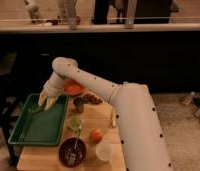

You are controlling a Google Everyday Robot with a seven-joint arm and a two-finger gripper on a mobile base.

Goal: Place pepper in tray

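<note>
The large green tray (40, 131) sits on the left of the wooden table. My gripper (46, 103) hangs over the tray's far left part, well above its floor. A small, slim dark green shape, the pepper (36, 109), shows right at the gripper's tip, over the tray. I cannot tell whether the pepper is held or resting on the tray. The white arm reaches in from the right.
An orange bowl (73, 88) stands behind the tray, with a dark cup (79, 104) beside it. A pale green cup (74, 122), an orange-red fruit (96, 134), a dark bowl with a spoon (72, 150) and a white cup (104, 150) stand to the tray's right.
</note>
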